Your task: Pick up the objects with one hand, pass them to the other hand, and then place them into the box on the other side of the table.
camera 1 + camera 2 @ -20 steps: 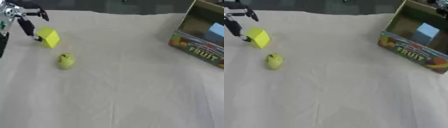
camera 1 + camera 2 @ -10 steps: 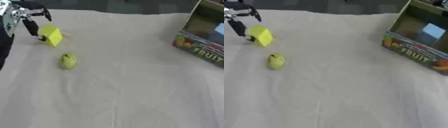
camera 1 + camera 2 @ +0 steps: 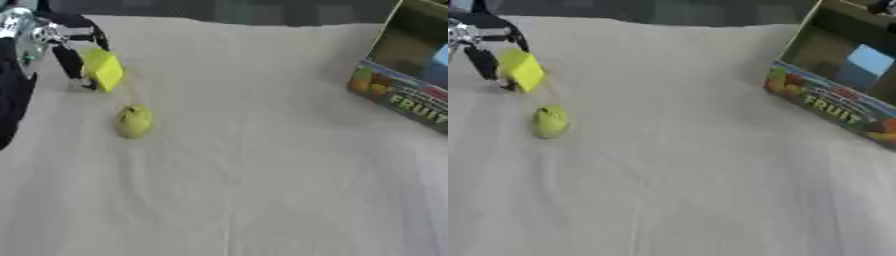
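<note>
Left robot hand (image 3: 61, 42): at the far left, fingers curled around the yellow block (image 3: 103, 69), which sat tilted.
Green fruit (image 3: 134, 120): lay on the cloth-covered desk (image 3: 262, 165), just near of the block, apart from it.
Fruit box (image 3: 842, 85): open, far right.
Right robot hand: out of sight.

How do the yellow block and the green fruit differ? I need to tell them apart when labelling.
The yellow block is flat-faced with edges; the green fruit is rounded. The block is bright yellow and stands tilted, with the left robot hand around it; the fruit is duller yellow-green and lies alone, untouched, nearer the camera. Both sit on the left of the cloth-covered table, far from the box.
</note>
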Available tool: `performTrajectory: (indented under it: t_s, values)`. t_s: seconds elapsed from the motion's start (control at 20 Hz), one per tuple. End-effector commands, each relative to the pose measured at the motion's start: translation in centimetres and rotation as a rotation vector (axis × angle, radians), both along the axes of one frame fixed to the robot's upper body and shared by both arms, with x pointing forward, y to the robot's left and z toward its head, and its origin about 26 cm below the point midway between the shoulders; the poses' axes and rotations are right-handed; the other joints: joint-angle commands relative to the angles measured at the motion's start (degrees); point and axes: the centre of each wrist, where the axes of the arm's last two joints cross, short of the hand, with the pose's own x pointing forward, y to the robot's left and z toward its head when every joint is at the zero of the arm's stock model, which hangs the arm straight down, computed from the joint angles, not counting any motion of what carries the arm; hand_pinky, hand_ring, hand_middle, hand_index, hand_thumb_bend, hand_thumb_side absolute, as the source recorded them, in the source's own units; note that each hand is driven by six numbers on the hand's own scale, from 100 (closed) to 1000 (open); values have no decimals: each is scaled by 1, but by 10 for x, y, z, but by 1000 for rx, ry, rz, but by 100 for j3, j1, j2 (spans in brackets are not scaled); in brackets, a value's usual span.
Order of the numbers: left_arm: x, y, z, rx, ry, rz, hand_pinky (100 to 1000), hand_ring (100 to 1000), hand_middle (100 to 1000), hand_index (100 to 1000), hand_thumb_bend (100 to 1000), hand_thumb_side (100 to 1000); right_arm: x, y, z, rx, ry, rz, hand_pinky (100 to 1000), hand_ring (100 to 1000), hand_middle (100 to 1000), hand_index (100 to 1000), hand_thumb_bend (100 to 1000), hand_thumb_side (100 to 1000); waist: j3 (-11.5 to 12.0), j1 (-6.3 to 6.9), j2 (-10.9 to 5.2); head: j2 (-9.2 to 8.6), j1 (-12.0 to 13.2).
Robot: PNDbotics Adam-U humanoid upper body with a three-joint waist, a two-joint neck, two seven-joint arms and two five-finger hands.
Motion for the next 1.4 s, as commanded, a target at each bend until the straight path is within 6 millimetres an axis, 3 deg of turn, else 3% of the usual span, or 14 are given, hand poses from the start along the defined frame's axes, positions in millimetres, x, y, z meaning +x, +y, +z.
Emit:
performTrajectory:
  t_s: [0.05, 0.85, 0.95, 1.2, 1.4]
  values:
    - [-6, 6, 21, 8, -37, 26, 882, 881, 801, 779, 663, 100, -6, -7, 12, -19, -37, -20, 1000, 1000, 729, 847, 100, 578, -4, 11, -113, -57, 15]
    - [-6, 11, 21, 1, -46, 74, 836, 848, 751, 748, 683, 100, -6, -8, 11, -9, -33, -28, 1000, 1000, 727, 844, 100, 585, -16, 10, -96, -53, 43]
    - [-6, 10, 20, -1, -48, 72, 817, 834, 723, 736, 686, 100, -6, -8, 11, -9, -32, -28, 1000, 1000, 727, 845, 100, 585, -13, 7, -95, -49, 40]
    - [-5, 8, 20, -9, -58, 70, 723, 726, 543, 606, 683, 100, -6, -9, 10, -8, -30, -33, 1000, 1000, 728, 845, 100, 586, 0, 1, -101, -27, 36]
    - [-5, 6, 20, -12, -69, 70, 660, 630, 485, 549, 686, 100, -6, -9, 9, -8, -28, -32, 1000, 1000, 728, 845, 100, 585, 27, -4, -119, 1, 31]
